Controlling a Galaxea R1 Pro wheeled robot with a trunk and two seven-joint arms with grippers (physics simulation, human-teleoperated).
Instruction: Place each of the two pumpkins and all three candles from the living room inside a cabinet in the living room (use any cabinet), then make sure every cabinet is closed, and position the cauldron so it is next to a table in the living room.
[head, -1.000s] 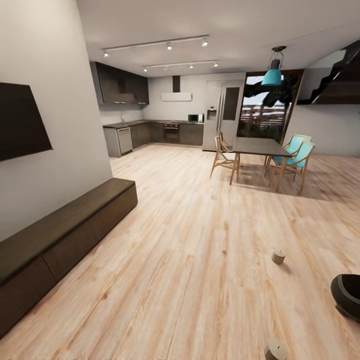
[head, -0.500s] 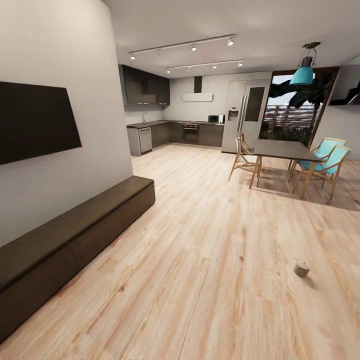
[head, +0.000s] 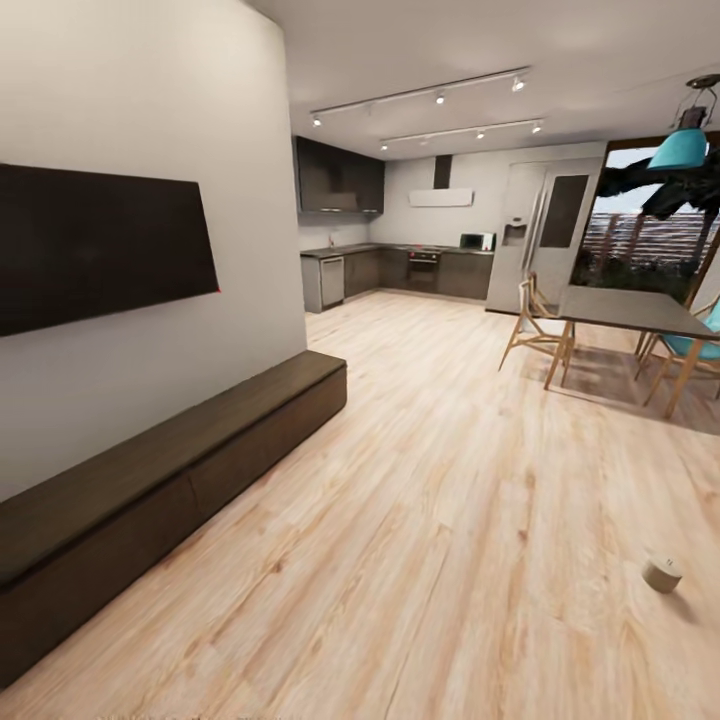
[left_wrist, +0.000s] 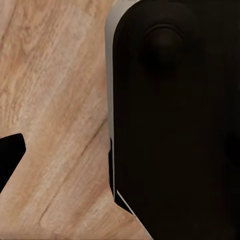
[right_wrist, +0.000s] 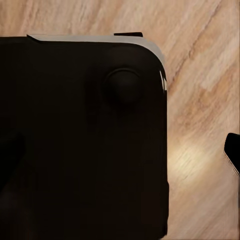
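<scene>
We see one candle (head: 662, 574) on the floor (head: 420, 520), cabinet (head: 170, 480) shut; wrist views over floor, pincer states indeterminable.

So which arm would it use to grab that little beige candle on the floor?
Probably the right: the short tan-beige candle stands on the wooden floor toward the robot's right, while the long dark-brown wooden cabinet lies to its left. It would have to drive closer first.

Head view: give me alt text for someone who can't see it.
A long, low dark-brown cabinet with its fronts closed runs along the left wall under a black TV. One small tan candle stands on the pale wood floor at lower right. A dining table and kitchen lie beyond.
</scene>
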